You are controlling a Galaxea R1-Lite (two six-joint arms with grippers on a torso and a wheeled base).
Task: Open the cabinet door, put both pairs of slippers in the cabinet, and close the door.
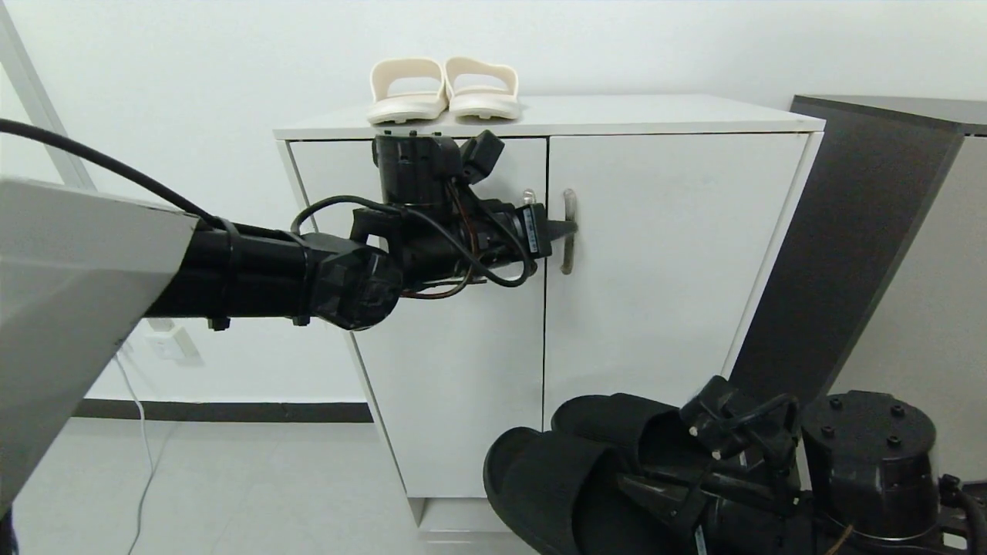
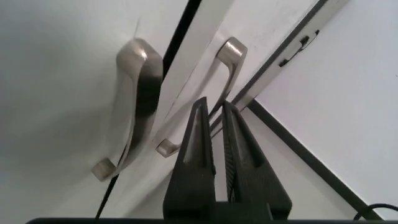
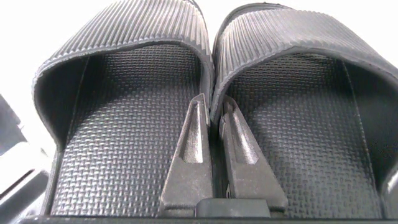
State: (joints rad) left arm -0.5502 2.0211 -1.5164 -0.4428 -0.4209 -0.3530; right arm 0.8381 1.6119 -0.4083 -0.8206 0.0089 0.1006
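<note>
Jaws first: the left gripper (image 1: 567, 227) is closed to a thin slit on the right handle (image 2: 231, 59), gripping about halfway up it. The right gripper (image 3: 213, 104) is pinched tight on the black slippers (image 1: 555, 470). Its two fingers squeeze the pair's inner strap walls together, low in front of the right door (image 1: 663, 270).

I count one white cabinet (image 1: 655, 116) with two doors, both closed, and a thin dark gap between them. One dark grey unit (image 1: 848, 254) stands just beside the cabinet on the right.

I count two pairs of slippers, four in all. The cream slippers (image 1: 405, 96) sit side by side on the cabinet top, above the left door (image 1: 447, 370). The black pair hangs in the right gripper.

There are two handles, one per door, on either side of the gap. The left handle (image 2: 138, 93) is free.

One small label sits on the left gripper's side, and I can't read it.

From the head camera, the left handle is mostly hidden behind the left gripper. The black slippers run off the bottom edge, and I can barely separate the right gripper's black fingers from them. One thin cable (image 1: 143, 462) trails on the floor at the left.
</note>
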